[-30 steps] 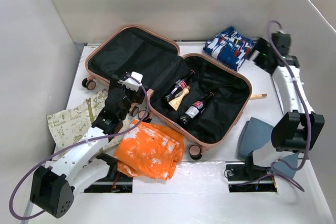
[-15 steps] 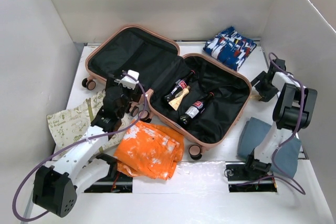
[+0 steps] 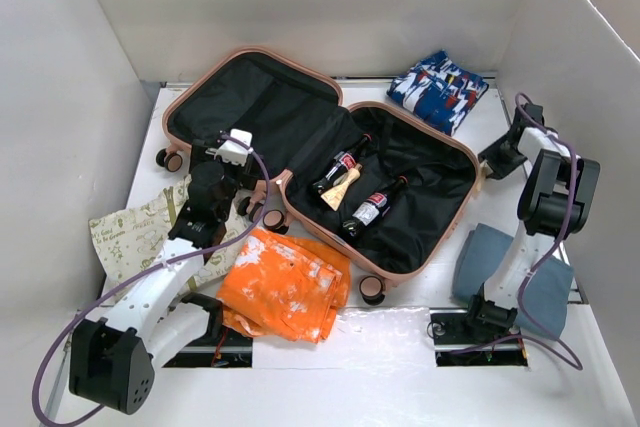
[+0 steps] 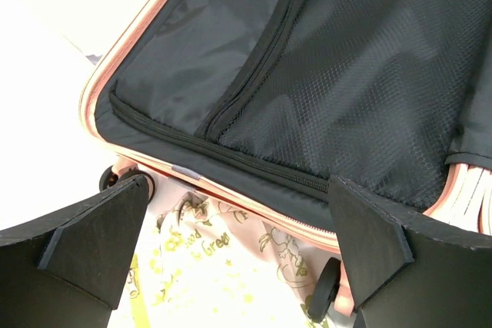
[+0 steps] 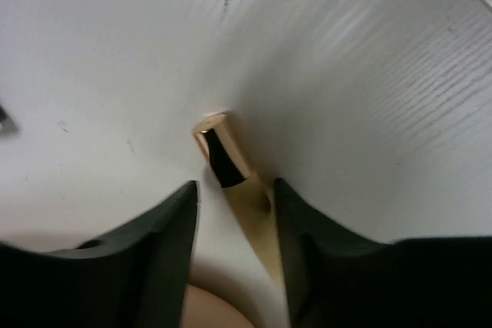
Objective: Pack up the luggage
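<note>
The salmon-pink luggage (image 3: 270,107) lies open in the middle, black lining up. Its right half holds two dark bottles (image 3: 337,169) (image 3: 372,207) and a tan item (image 3: 343,187). My left gripper (image 3: 222,169) is open at the near edge of the left half, over a cream printed bag (image 3: 140,232). The left wrist view shows the gripper (image 4: 238,186), the lining (image 4: 338,74) and the bag (image 4: 200,274). My right gripper (image 3: 497,162) is low on the table just right of the luggage. In the right wrist view its open jaws (image 5: 234,186) straddle a gold tube (image 5: 219,147) with a dark band.
A blue patterned cloth (image 3: 437,89) lies at the back right. An orange cloth (image 3: 285,287) lies in front of the luggage. A grey-blue cloth (image 3: 490,262) lies at the right, by the right arm. White walls enclose the table on three sides.
My right arm has swung down from the back right corner to the table beside the luggage's right edge. My left gripper has shifted a little left and back.
</note>
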Robot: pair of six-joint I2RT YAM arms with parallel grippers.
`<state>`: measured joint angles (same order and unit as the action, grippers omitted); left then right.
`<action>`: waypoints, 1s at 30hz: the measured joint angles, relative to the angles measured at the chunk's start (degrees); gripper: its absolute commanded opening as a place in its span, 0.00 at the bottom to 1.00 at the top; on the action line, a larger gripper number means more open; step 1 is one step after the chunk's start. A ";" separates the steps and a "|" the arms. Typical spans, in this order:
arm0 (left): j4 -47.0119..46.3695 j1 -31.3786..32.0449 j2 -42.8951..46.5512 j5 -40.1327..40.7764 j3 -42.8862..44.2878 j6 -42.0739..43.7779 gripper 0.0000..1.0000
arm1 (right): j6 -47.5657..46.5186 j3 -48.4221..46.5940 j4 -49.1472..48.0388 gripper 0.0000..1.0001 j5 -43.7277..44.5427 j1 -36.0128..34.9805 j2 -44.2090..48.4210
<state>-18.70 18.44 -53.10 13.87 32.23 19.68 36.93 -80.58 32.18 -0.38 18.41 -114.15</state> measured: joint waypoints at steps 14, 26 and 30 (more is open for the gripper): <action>-0.74 -0.17 0.00 -0.37 0.00 0.00 1.00 | -14.99 -6.08 6.67 0.45 1.84 -0.33 -3.34; -2.10 -0.17 0.02 -0.42 0.00 0.02 1.00 | -22.77 -8.74 11.41 0.00 4.92 -0.92 -4.07; -2.12 -0.17 0.02 -0.42 0.00 0.26 1.00 | -23.45 -15.69 16.15 0.00 13.55 -4.07 -3.41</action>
<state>-20.82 18.26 -53.08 13.45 32.23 19.94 13.47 -96.27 48.34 13.17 14.35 -117.56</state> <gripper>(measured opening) 0.996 0.119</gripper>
